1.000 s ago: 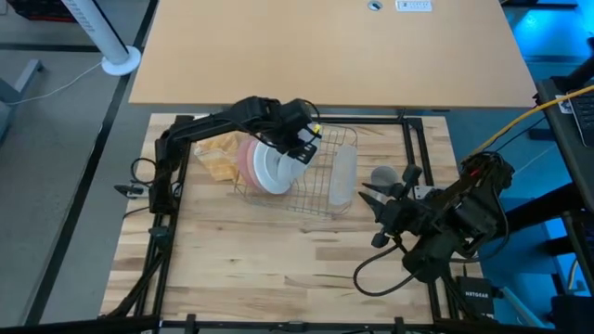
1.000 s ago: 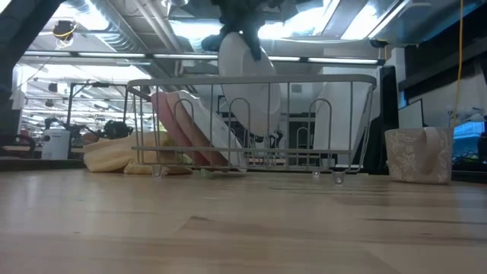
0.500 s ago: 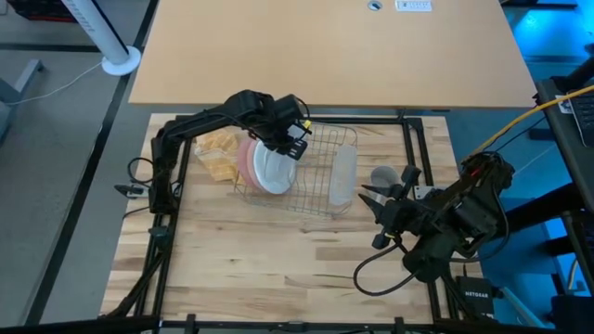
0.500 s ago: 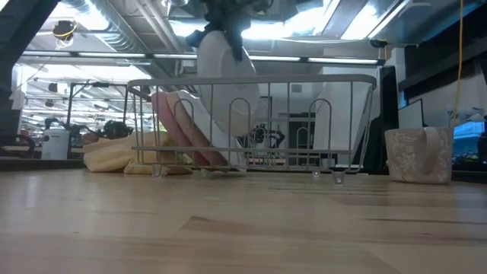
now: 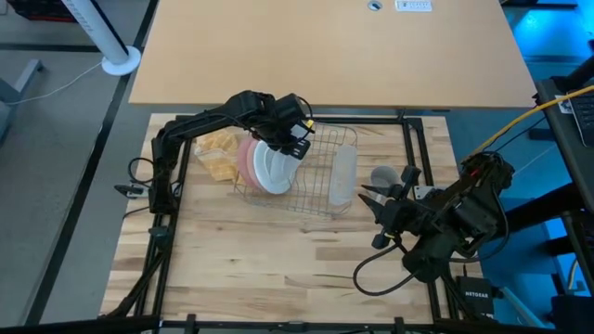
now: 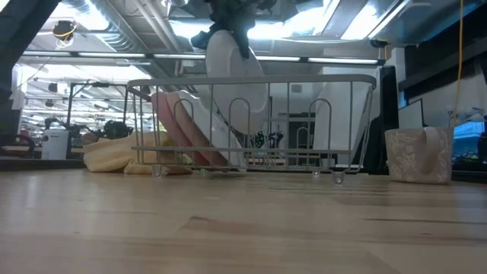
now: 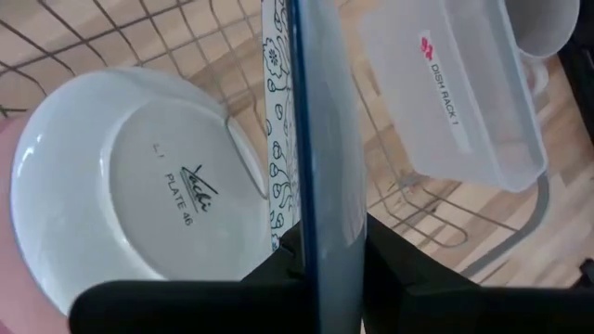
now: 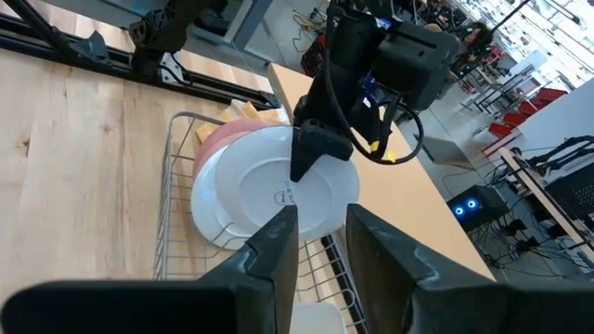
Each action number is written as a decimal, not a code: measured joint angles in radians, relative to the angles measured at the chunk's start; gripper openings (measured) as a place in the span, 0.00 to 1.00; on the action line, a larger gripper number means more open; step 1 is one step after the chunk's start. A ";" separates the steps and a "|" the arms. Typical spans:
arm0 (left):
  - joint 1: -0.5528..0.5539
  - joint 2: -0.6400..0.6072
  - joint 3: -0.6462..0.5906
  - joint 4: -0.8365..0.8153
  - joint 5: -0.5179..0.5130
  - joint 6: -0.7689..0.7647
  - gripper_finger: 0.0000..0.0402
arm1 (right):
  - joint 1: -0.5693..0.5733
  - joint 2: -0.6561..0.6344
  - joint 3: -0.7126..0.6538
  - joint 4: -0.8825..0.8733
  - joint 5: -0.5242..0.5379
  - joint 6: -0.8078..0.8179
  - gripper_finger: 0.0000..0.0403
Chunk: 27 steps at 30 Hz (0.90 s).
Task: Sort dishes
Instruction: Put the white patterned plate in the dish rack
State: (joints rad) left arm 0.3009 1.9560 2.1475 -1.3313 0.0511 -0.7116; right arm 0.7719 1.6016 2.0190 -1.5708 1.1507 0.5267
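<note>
Left tool: the left tool (image 5: pixel 290 141) is above the silver wire rack (image 5: pixel 320 176), pinching the top rim of a round plate with blue-green pattern and white underside (image 7: pixel 320 139); in the left wrist view the plate edge runs straight between the two dark fingers (image 7: pixel 390 269).
Held plate: stands on edge, nearly upright, upper part above the rack's top wire in the low view (image 6: pixel 236 68); lower part is down among the rack's wires. White underside faces the right arm's camera (image 8: pixel 278 190).
Second white dish: a round white plate underside with printed lettering (image 7: pixel 139 190) leans in the rack just beside the held plate; contact between the two cannot be told.
Pink dishes: a set of round pink plates (image 5: pixel 247 156) stands tilted at the rack's left end, behind the white plates; in the low view they lean leftward (image 6: pixel 179 125).
Clear tray: a translucent plastic tray with a "DISH RACK" label (image 7: pixel 455 88) sits at the rack's far end from the pink plates.
Cloth: a crumpled yellow-tan cloth (image 5: pixel 218 153) lies on the wooden desk (image 5: pixel 278 250), just beside the rack's left end.
Mug: a small grey mug (image 5: pixel 382 176) stands on the desk right of the rack, apart from it.
Right tool: the right tool (image 5: pixel 376 209) waits over the desk's right side near the mug, fingers partly spread, holding nothing.
</note>
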 joint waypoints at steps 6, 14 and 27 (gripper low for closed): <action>-0.012 0.000 0.000 0.019 0.009 -0.020 0.07 | 0.000 0.000 0.000 0.000 0.000 0.000 0.24; -0.035 0.000 0.000 0.042 0.036 -0.020 0.07 | 0.000 0.000 0.000 0.000 0.000 0.000 0.24; -0.045 0.079 0.003 0.039 0.034 -0.043 0.07 | 0.000 0.000 0.000 0.000 0.000 0.000 0.24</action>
State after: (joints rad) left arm 0.2562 2.0347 2.1506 -1.2921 0.0854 -0.7548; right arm 0.7719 1.6020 2.0190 -1.5703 1.1503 0.5270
